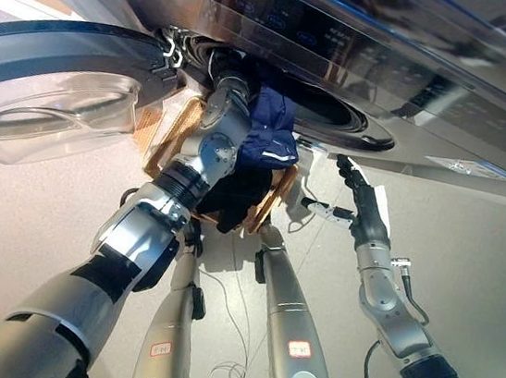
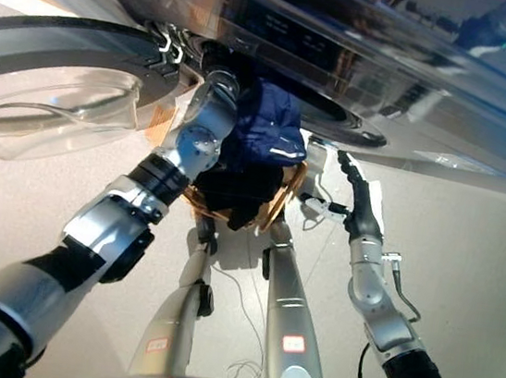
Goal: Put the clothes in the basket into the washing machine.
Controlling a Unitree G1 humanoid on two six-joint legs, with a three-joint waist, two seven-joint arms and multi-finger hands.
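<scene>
We are seeing one washing machine [image 1: 391, 58] with one open door [image 1: 57, 79] at nine o'clock. We are counting one wicker basket [image 2: 282, 197], one blue garment [image 2: 270, 131] and one dark garment [image 1: 238, 196].

Both head cams looked steeply down, close to the washing machine [image 1: 366, 36] filling the frame's top, sharing nearly everything.

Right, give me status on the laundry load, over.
Left robot hand up in washer opening, fingers hidden. Right robot hand open, idle. Blue garment hanging at drum mouth; dark clothes in basket. Door open.
</scene>
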